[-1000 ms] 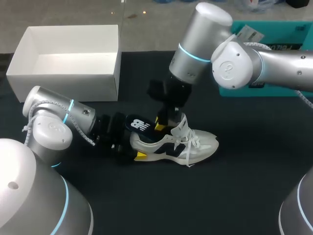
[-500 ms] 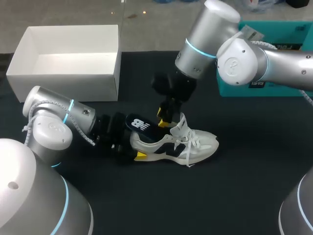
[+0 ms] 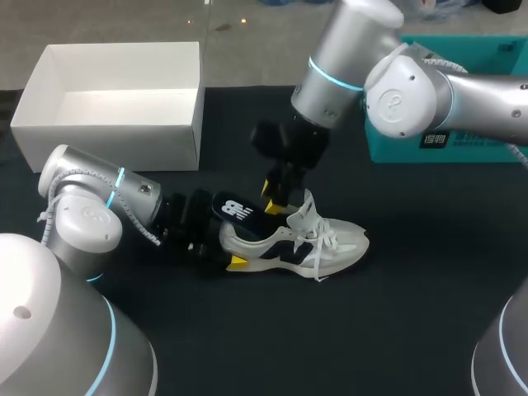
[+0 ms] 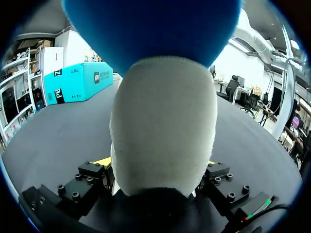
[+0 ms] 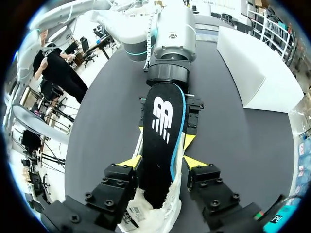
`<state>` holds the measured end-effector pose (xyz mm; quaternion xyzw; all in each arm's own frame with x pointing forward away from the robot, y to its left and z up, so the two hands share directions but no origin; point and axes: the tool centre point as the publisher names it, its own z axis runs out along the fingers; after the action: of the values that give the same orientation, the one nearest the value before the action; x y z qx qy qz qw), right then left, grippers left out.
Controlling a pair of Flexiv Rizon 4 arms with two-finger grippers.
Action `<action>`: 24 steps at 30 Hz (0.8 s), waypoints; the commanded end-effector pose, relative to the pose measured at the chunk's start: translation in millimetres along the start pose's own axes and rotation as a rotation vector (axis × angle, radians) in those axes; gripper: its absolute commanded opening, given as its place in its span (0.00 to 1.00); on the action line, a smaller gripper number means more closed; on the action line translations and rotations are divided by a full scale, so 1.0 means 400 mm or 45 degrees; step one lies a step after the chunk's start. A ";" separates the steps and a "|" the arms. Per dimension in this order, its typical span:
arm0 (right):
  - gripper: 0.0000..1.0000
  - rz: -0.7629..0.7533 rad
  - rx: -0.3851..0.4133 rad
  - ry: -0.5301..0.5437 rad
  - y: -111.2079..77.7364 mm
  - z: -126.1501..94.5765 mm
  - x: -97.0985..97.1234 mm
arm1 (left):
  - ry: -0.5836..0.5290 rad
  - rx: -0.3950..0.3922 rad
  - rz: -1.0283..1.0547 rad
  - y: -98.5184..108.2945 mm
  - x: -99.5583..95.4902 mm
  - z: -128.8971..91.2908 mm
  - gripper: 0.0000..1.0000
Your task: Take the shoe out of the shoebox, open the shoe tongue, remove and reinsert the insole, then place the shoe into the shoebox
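shoe (image 3: 297,243) upright on the black table (image 3: 396,330), outside the white shoebox (image 3: 107,144), dark insole (image 3: 235,209) jutting out over its heel, left gripper (image 3: 224,249) clamped on the heel, right gripper (image 3: 275,198) spread open astride the insole

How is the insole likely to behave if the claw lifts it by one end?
The insole looks thin, so it is probably light and may bend when lifted. Yet its free end juts past the shoe's heel without sagging, which suggests some stiffness. Its matte top seems unlikely to slip.
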<state>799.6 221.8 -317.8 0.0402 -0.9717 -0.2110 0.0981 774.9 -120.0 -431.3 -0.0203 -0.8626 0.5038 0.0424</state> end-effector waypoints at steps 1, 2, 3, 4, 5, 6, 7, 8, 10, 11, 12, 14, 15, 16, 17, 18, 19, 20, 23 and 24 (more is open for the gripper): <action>0.53 -0.014 0.001 0.047 0.019 0.031 -0.024 | 0.001 -0.002 0.000 0.011 -0.001 0.006 0.00; 0.52 -0.022 -0.005 0.070 0.024 0.038 -0.027 | 0.001 -0.002 0.000 0.011 -0.001 0.006 0.00; 0.51 -0.028 -0.011 0.092 0.027 0.044 -0.028 | 0.001 -0.002 0.000 0.011 -0.001 0.006 0.00; 0.53 -0.032 -0.007 0.107 0.029 0.051 -0.029 | 0.001 -0.002 0.000 0.011 -0.001 0.006 0.00; 0.54 -0.035 -0.016 0.126 0.032 0.058 -0.029 | 0.001 -0.002 0.000 0.011 -0.001 0.006 0.00; 0.53 -0.040 -0.012 0.134 0.035 0.064 -0.028 | 0.001 -0.002 0.000 0.011 -0.001 0.006 0.00; 0.51 -0.039 -0.003 0.139 0.034 0.070 -0.029 | 0.001 -0.002 0.000 0.011 -0.001 0.006 0.00; 0.50 -0.039 -0.002 0.146 0.034 0.076 -0.029 | 0.001 -0.002 0.000 0.011 -0.001 0.006 0.00; 0.50 -0.039 -0.005 0.164 0.033 0.085 -0.029 | 0.001 -0.002 0.000 0.011 -0.001 0.006 0.00; 0.49 -0.039 -0.005 0.168 0.033 0.088 -0.029 | 0.001 -0.002 0.000 0.011 -0.001 0.006 0.00; 0.49 -0.039 -0.005 0.173 0.033 0.090 -0.028 | 0.001 -0.002 0.000 0.011 -0.001 0.006 0.00; 0.47 -0.040 -0.004 0.177 0.033 0.092 -0.026 | 0.001 -0.002 0.000 0.011 -0.001 0.006 0.00; 0.45 -0.040 -0.004 0.178 0.034 0.092 -0.024 | 0.001 -0.002 0.000 0.011 -0.001 0.006 0.00; 0.38 -0.040 -0.004 0.178 0.033 0.090 -0.022 | 0.001 -0.002 0.000 0.011 -0.001 0.006 0.00; 0.31 -0.039 -0.003 0.177 0.033 0.089 -0.020 | 0.001 -0.002 0.000 0.011 -0.001 0.006 0.00; 0.24 -0.039 -0.003 0.176 0.032 0.087 -0.017 | 0.001 -0.002 0.000 0.011 -0.001 0.006 0.00; 0.18 -0.040 -0.003 0.175 0.031 0.085 -0.014 | 0.001 -0.002 0.000 0.011 -0.001 0.006 0.00; 0.14 -0.040 -0.003 0.174 0.030 0.083 -0.011 | 0.001 -0.002 0.000 0.011 -0.001 0.006 0.00; 0.05 -0.040 -0.001 0.172 0.024 0.081 -0.004 | 0.001 -0.002 0.000 0.011 -0.001 0.006 0.00; 0.00 -0.039 0.000 0.172 0.023 0.081 -0.003 | 0.001 -0.002 0.000 0.011 -0.001 0.006 0.00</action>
<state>797.5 246.3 -344.7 0.0709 -0.9612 -0.2094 0.1649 774.9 -120.1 -431.3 -0.0203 -0.8625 0.5038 0.0425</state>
